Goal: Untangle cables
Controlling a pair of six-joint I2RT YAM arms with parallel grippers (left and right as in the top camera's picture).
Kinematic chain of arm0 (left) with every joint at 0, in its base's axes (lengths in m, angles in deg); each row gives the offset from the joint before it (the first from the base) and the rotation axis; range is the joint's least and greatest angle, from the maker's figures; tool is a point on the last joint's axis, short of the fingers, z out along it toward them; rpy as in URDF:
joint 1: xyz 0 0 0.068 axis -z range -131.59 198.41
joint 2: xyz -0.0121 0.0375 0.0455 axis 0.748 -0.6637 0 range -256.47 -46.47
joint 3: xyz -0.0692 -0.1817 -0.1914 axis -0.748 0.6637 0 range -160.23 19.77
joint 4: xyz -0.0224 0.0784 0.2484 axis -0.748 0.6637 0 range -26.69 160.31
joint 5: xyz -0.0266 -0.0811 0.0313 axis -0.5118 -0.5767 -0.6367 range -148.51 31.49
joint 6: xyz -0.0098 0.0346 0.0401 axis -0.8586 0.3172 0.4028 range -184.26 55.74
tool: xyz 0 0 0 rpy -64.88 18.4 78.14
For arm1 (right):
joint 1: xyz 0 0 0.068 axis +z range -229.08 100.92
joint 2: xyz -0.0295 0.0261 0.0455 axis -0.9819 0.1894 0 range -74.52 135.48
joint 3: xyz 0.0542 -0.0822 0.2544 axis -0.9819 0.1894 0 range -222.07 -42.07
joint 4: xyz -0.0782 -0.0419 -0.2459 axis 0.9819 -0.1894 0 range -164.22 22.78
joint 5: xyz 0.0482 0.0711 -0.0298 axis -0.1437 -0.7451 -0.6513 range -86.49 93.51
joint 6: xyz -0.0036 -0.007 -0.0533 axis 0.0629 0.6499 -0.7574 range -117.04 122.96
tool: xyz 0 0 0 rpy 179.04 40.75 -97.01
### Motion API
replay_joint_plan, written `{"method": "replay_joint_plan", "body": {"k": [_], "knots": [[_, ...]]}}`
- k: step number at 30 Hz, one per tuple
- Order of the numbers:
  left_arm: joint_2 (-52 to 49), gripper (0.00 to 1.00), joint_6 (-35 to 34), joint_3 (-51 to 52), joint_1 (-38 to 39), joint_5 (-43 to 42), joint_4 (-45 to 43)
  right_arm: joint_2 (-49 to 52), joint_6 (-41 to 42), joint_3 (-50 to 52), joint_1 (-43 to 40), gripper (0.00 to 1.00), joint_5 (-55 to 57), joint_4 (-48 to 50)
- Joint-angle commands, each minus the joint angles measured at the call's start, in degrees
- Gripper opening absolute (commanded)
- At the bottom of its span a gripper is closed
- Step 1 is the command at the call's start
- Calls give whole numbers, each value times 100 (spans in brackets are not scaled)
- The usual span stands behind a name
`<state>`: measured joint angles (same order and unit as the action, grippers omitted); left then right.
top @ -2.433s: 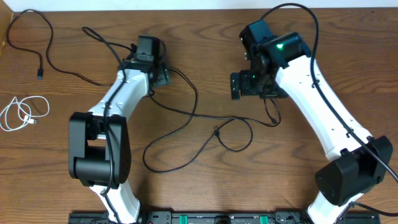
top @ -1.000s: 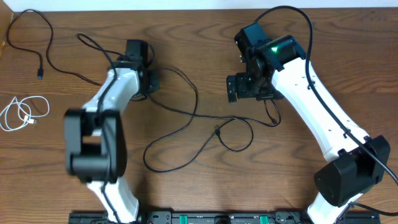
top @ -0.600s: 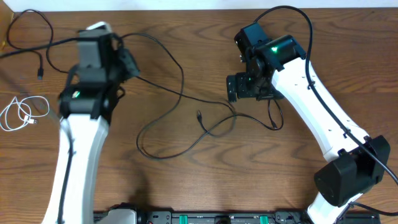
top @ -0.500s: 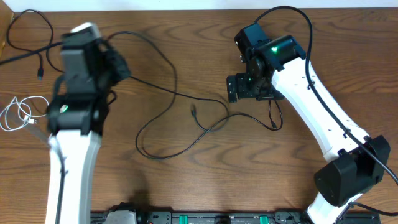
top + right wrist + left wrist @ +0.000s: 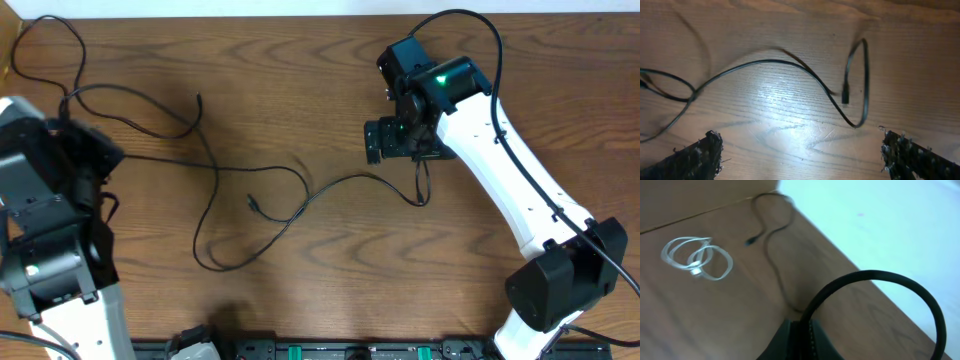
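My left gripper (image 5: 105, 158) is at the far left, shut on a long black cable (image 5: 250, 169). That cable runs right across the table, drops into a loop (image 5: 213, 264) and ends in a small hook (image 5: 421, 196) below my right gripper (image 5: 388, 140). In the left wrist view the shut gripper (image 5: 802, 339) pinches the cable, which arches overhead (image 5: 875, 272). A second black cable (image 5: 771, 244) and a coiled white cable (image 5: 697, 260) lie beyond. The right gripper (image 5: 805, 160) hangs open above bare wood, with the cable's plug end (image 5: 845, 95) ahead of it.
Another black cable (image 5: 55, 25) loops at the table's far left corner. The table's back edge (image 5: 300, 12) runs along the top. In the left wrist view the table edge (image 5: 840, 250) is close, with a pale surface beyond it.
My left arm has swung left and toward the front, dragging the black cable with it. The tangle has stretched leftward and its right end has slid slightly left below the right gripper. The right arm has not moved.
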<state>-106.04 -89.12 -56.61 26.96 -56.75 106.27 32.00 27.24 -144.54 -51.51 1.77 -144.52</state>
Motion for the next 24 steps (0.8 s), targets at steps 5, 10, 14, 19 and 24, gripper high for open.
{"method": "replay_joint_plan", "body": {"k": [5,10,14,19,24], "knots": [[-315,8,-798,-37,-1217,15,203,-11,-76,28,166,99,2,-15],[-682,8,-1303,-35,-2116,15,442,-11,-79,28,328,99,7,4],[-1095,8,-1405,-35,-2632,15,442,-11,-81,28,446,99,7,35],[-1585,8,-1451,-35,-3147,15,466,-11,-81,31,549,99,7,-48],[-2017,76,-1519,-35,-3322,4,629,-11,-79,129,649,99,7,42]]}}
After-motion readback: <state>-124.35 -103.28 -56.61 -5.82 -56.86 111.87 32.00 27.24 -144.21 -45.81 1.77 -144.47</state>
